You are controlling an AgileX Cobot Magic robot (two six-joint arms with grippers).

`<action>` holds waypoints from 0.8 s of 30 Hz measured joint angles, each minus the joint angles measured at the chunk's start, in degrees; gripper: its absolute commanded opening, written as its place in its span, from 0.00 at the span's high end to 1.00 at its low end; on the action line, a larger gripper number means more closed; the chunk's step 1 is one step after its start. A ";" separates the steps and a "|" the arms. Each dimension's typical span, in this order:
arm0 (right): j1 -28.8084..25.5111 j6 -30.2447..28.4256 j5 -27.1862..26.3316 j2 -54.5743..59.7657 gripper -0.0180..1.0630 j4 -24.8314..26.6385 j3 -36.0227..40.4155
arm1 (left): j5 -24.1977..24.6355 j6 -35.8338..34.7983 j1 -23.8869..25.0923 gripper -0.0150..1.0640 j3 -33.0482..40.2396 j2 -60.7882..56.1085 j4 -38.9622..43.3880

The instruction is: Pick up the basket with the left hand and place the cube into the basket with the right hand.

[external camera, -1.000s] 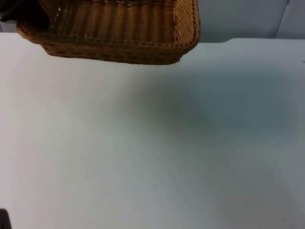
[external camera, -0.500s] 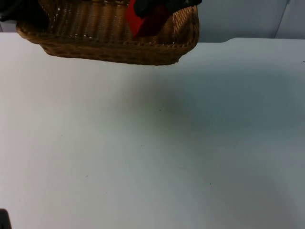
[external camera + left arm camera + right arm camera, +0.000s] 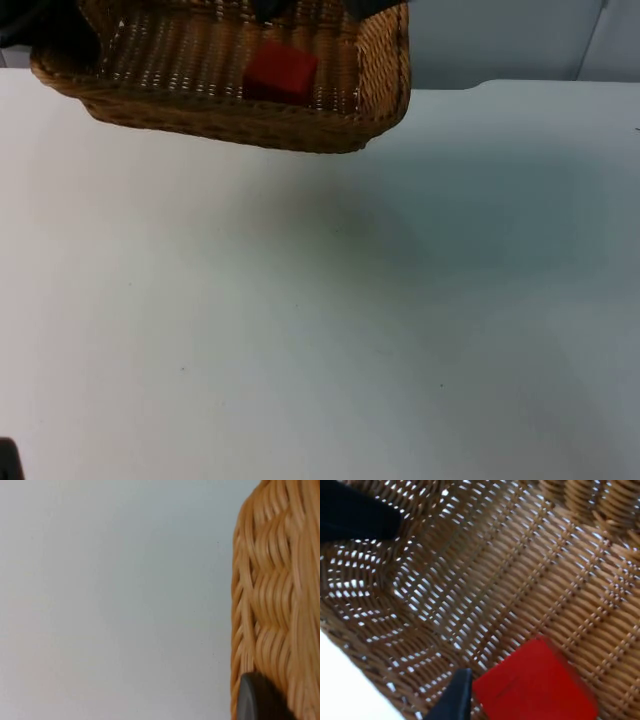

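A woven brown basket (image 3: 220,110) hangs above the table's far left, tilted slightly. My left gripper (image 3: 55,28) is shut on the basket's left rim. In the left wrist view its black fingertip (image 3: 256,701) presses against the wicker wall (image 3: 270,605). A red cube (image 3: 280,70) lies free on the basket's floor, toward its right end. My right gripper (image 3: 305,8) hovers open just above the basket. In the right wrist view one of its fingertips (image 3: 452,700) stands beside the cube (image 3: 535,687) without gripping it.
The white table (image 3: 330,320) stretches out below and in front of the basket, whose shadow falls on it near the middle. The grey partition wall (image 3: 510,40) stands behind the table's far edge.
The right gripper came in over the basket with the red cube, then let it go. The cube now lies on the basket floor and the basket has dipped a little.
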 measured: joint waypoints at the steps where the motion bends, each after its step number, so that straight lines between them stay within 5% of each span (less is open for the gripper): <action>1: 0.00 0.00 -0.61 0.00 0.16 -0.93 0.00 | -0.14 0.00 0.00 0.99 0.00 0.00 0.00; 8: -0.26 5.62 -7.17 -5.56 0.51 -11.86 0.00 | -0.59 0.00 0.00 0.99 0.10 0.00 0.00; 11: -2.42 15.96 -10.36 -10.63 0.92 -24.78 0.00 | -1.12 0.00 0.00 0.99 0.10 0.00 0.00; 12: -2.42 15.96 -10.36 -10.63 0.98 -24.78 0.00 | -1.12 0.00 0.00 0.99 0.10 0.00 0.00; 16: -9.39 29.32 -9.08 -14.49 0.99 -39.89 -0.03 | -1.38 0.00 0.00 0.99 0.10 0.00 0.00; 24: -21.10 32.68 -1.08 -15.37 0.99 -41.55 -0.03 | -1.50 0.09 0.00 0.99 0.10 0.00 0.00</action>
